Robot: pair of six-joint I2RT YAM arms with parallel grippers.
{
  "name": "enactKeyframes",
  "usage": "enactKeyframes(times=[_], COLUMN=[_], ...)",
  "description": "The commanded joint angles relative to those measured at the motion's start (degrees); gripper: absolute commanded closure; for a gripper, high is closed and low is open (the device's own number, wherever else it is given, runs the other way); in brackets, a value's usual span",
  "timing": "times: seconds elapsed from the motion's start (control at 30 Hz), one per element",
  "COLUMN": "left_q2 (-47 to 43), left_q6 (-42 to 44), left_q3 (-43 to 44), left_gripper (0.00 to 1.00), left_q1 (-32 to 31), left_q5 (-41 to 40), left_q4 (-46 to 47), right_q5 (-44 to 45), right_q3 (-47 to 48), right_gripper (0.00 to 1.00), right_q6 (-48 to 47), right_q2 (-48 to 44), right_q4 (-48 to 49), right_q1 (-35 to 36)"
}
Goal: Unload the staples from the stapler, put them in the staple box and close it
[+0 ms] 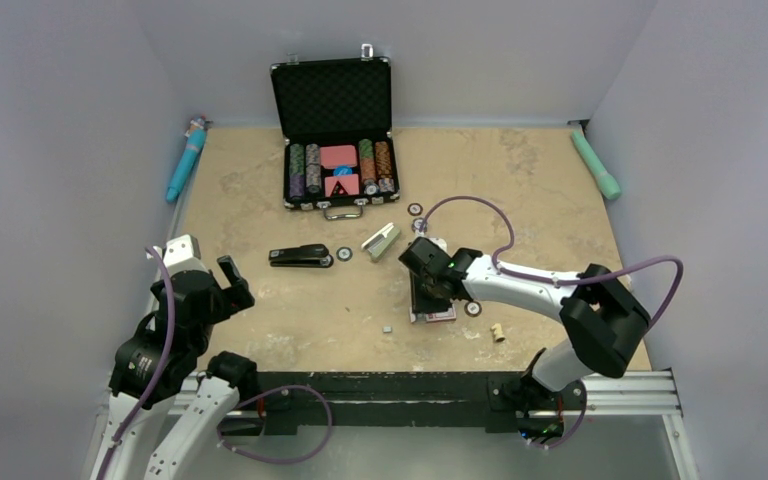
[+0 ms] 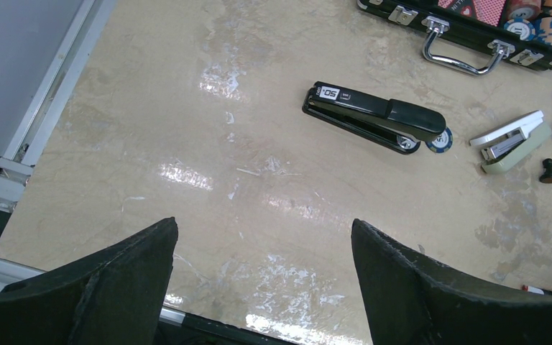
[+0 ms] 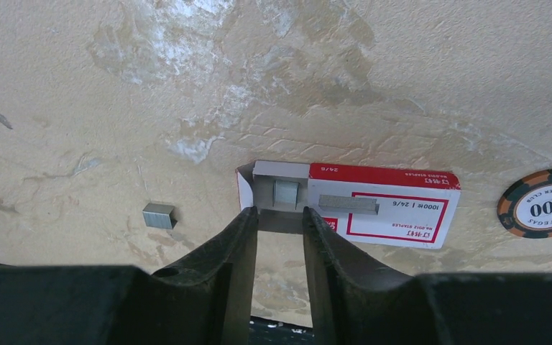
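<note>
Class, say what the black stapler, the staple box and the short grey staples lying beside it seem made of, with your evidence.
Stapler: likely glossy black plastic over metal; shiny highlights, silvery front end. Box: printed cardboard; folded flap, matte red-and-white print. Staples: probably steel; dull grey metallic sheen.

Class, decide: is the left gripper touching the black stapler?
Apart. The left wrist view shows bare table between the open left gripper and the black stapler lying farther out.
</note>
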Motion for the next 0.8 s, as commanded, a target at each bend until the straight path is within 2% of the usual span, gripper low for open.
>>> enactKeyframes(times=[0.0,0.23,0.5,0.77], left_q2=[0.2,0.1,0.0,0.1], left_q6=[-0.6,-0.6,-0.7,-0.9], left_q3=[0.9,0.9,0.9,1.0], left_gripper=[0.07,0.07,0.07,0.07], left_q1=[0.0,0.0,0.0,0.1], left_q5=[-1.0,-0.9,-1.1,-1.6], left_q4=[0.7,0.7,0.7,0.4], right_q5=[2.4,2.7,7.0,5.1], right_q3=[-0.1,2.2,11.5,18.6], right_gripper=[0.64,0.61,0.58,0.57], right_q6=[1.4,0.6,-2.9,-9.4], right_q2=[-2.1,-3.2,-4.6,-0.2], right_q4=[-0.4,-1.9,-7.9,-10.6], right_q1=[-0.5,-0.5,0.2,8.6])
